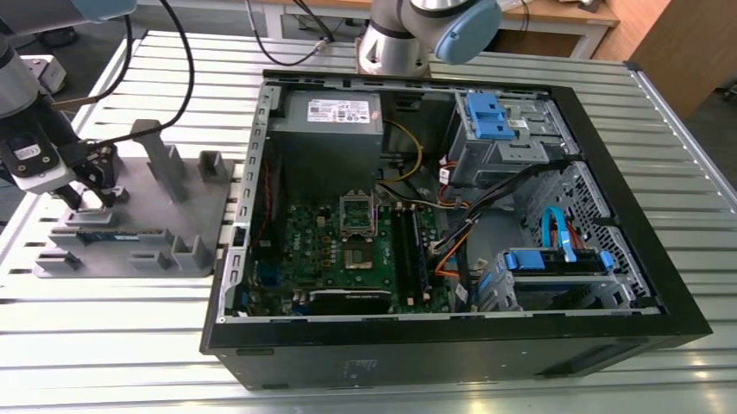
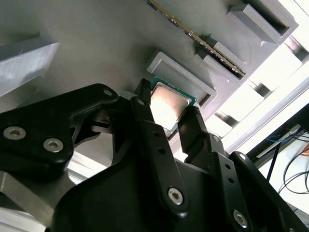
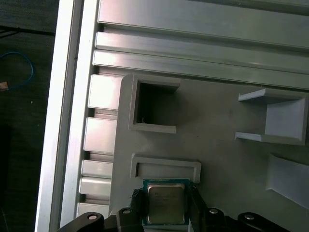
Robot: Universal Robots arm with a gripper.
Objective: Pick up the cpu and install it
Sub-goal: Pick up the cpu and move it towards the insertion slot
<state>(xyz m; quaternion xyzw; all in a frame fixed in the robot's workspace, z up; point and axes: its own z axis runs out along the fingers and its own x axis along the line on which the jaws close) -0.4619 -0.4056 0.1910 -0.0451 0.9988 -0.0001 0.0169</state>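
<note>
CPU (image 3: 164,202) is seen in both wrist views as a small square chip with a silver-grey metal lid on a green edge, lying flat between the two black fingers of the gripper (image 2: 169,102). The fingers are closed in on two opposite edges of the chip, with almost no gap left, so the CPU is judged to be gripped. Whether it is lifted clear of the surface beneath cannot be told.

Just beside the chip, a low rectangular raised frame (image 3: 166,166) is moulded into the grey fixture plate (image 1: 150,207). A memory stick (image 2: 193,34) is held on edge in a slot of the same plate, near the frame but apart from the chip.

In the exterior view the plate is found on the slatted aluminium tabletop (image 1: 116,345), at the exterior view's left, with the arm's wrist above it. The open computer case (image 1: 645,285) lies well apart, towards the exterior view's right, and the CPU socket (image 1: 359,220) is visible on the motherboard (image 1: 334,259) inside.

The hold is taken on thin edges only, so the chip could be tilted or dropped if the grip is light or uneven. A corner could also be caught on the raised frame. If the chip is carried skewed, damage to the socket contacts is judged likely.
</note>
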